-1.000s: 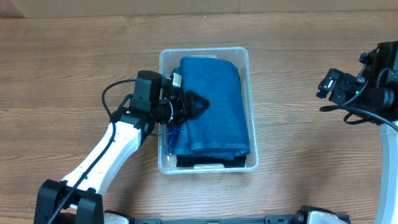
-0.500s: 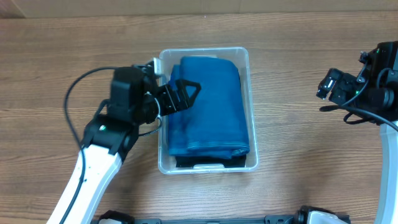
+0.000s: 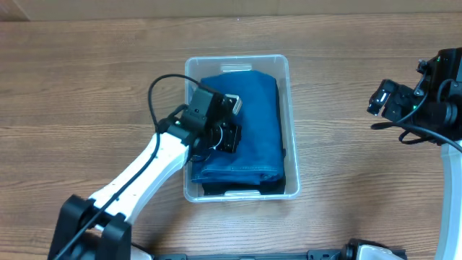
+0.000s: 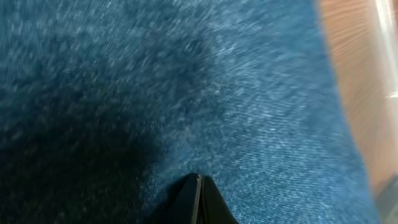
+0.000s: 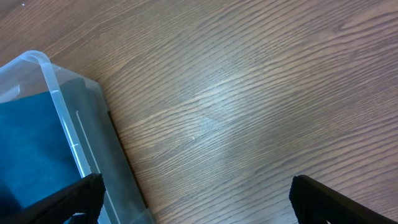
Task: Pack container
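The container (image 3: 289,92), a clear plastic bin, stands mid-table with folded blue denim (image 3: 258,119) filling it and a dark garment (image 3: 231,189) showing under the denim at the near end. My left gripper (image 3: 229,139) is shut and points down onto the left half of the denim. In the left wrist view the denim (image 4: 249,93) fills the frame and the left gripper (image 4: 199,186) has its fingertips pressed together with nothing between them. My right gripper (image 3: 379,101) hangs open over bare wood to the right. In the right wrist view, the right gripper (image 5: 199,199) is spread wide, with the container's corner (image 5: 43,62) at left.
The wooden table (image 3: 86,72) extends on all sides of the bin. A black cable (image 3: 155,90) loops off the left arm beside the bin's left wall. The right arm's base (image 3: 451,173) stands at the near edge, right of the middle.
The left gripper moved slightly toward the bin's near end over the denim and went from open to shut. The denim has been pushed a little flatter. The right arm has stayed still.
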Motion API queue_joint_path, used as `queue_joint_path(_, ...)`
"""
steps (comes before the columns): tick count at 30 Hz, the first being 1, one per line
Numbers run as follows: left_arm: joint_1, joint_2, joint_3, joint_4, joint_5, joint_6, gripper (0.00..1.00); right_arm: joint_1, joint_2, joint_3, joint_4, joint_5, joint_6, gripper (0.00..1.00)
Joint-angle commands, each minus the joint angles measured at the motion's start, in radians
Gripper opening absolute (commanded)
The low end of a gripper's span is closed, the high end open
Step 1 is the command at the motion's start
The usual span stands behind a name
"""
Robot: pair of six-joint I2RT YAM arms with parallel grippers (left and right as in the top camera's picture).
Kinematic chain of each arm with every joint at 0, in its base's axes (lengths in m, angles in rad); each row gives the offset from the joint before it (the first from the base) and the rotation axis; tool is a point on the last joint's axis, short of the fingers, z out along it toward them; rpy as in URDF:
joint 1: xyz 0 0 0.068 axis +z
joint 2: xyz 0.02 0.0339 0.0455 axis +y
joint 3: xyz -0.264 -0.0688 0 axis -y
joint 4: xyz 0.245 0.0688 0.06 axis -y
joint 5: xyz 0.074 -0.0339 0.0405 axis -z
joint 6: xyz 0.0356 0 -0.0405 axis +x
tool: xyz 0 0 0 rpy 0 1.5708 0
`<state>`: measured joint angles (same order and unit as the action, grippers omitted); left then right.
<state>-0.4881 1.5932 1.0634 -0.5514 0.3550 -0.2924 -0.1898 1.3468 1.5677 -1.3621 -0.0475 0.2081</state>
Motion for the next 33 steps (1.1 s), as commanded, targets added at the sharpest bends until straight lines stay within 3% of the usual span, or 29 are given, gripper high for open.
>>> queue_joint_path(1, 0.016, 0.092, -0.005, -0.135, -0.167, -0.072, 0.04, -0.005, -0.003, 0.003, 0.006, 0.005, -0.006, 1.00)
queue_joint_path(5, 0.018, 0.093, -0.005, -0.192, -0.328, -0.116, 0.04, -0.005, -0.003, 0.003, 0.005, 0.005, -0.006, 1.00)
queue_joint_path(9, 0.018, 0.065, 0.022, -0.185, -0.354, -0.074, 0.08, -0.005, -0.003, 0.003, 0.006, 0.005, -0.006, 1.00)
queue_joint_path(13, 0.019, -0.017, 0.153, -0.219, -0.377, -0.059, 0.13, -0.005, -0.003, 0.003, 0.006, 0.004, -0.006, 1.00)
queue_joint_path(17, 0.018, -0.140, 0.300, -0.305, -0.504, -0.058, 0.22, 0.006, -0.003, 0.003, 0.033, 0.000, -0.007, 1.00)
queue_joint_path(18, 0.018, -0.176, 0.325, -0.325, -0.554, -0.058, 0.38, 0.024, -0.003, 0.003, 0.056, -0.046, -0.057, 1.00)
queue_joint_path(19, 0.019, -0.214, 0.336, -0.334, -0.624, -0.059, 0.74, 0.042, -0.001, 0.003, 0.082, -0.152, -0.146, 1.00)
queue_joint_path(20, 0.021, -0.235, 0.335, -0.335, -0.665, -0.060, 1.00, 0.067, 0.005, 0.003, 0.101, -0.221, -0.211, 1.00)
queue_joint_path(23, 0.126, -0.270, 0.335, -0.343, -0.656, -0.151, 1.00, 0.145, 0.075, 0.004, 0.154, -0.200, -0.291, 1.00)
queue_joint_path(27, 0.391, -0.240, 0.334, -0.352, -0.465, -0.187, 1.00, 0.169, 0.154, 0.004, 0.294, -0.166, -0.284, 1.00)
queue_joint_path(29, 0.475, -0.237, 0.334, -0.414, -0.439, -0.077, 1.00, 0.168, 0.150, 0.005, 0.319, -0.166, -0.284, 1.00)
queue_joint_path(33, 0.543, -0.317, 0.305, -0.503, -0.396, -0.048, 1.00, 0.160, 0.082, 0.003, 0.192, -0.162, -0.272, 1.00)
